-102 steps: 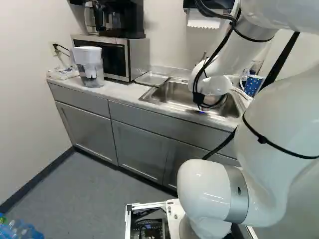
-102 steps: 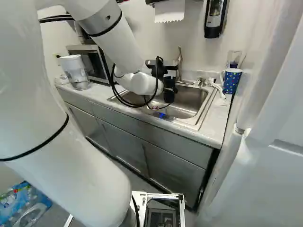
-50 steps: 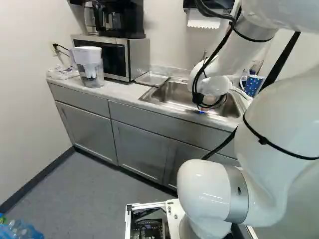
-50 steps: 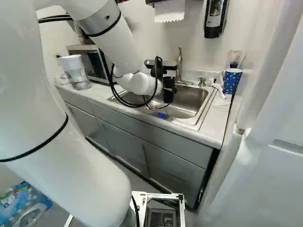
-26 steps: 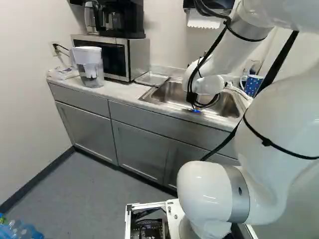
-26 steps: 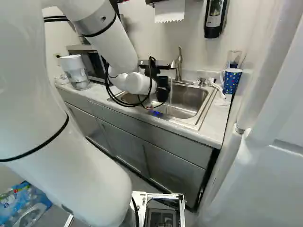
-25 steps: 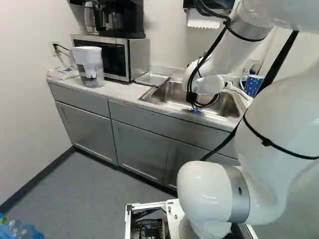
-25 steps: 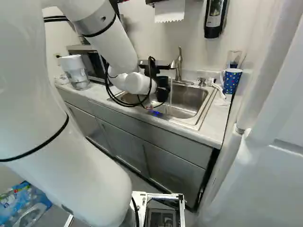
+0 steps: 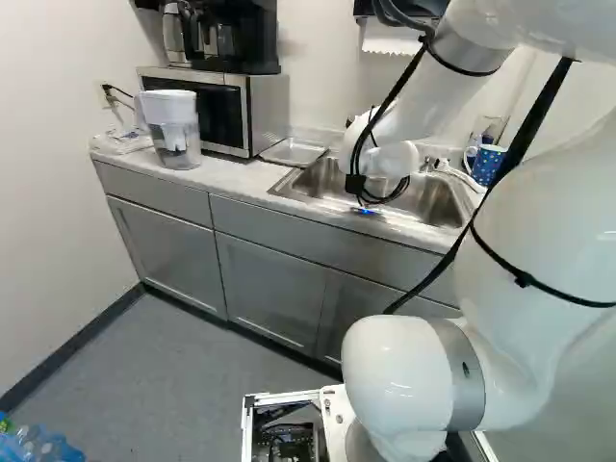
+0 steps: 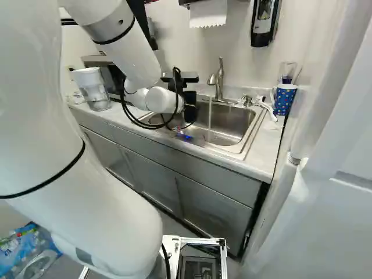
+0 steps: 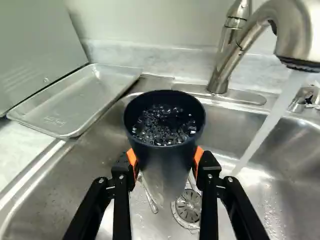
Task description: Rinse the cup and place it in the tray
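I have the claw (image 10: 186,104) clamped on the dark cup (image 11: 164,155), an orange pad against each side, holding it over the sink (image 11: 295,170). Bubbly water shows inside the cup. The faucet (image 11: 224,65) is running, its stream (image 11: 267,125) falling beside the cup, not into it. The metal tray (image 11: 77,102) lies near the sink, next to the microwave (image 9: 265,111).

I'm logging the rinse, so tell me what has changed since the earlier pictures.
The arm has moved toward the left of both base views, its gripper carrying the dark cup away from the faucet and clear of the running water. No new grip or release shows. The tray, spotted mug and base stayed put.
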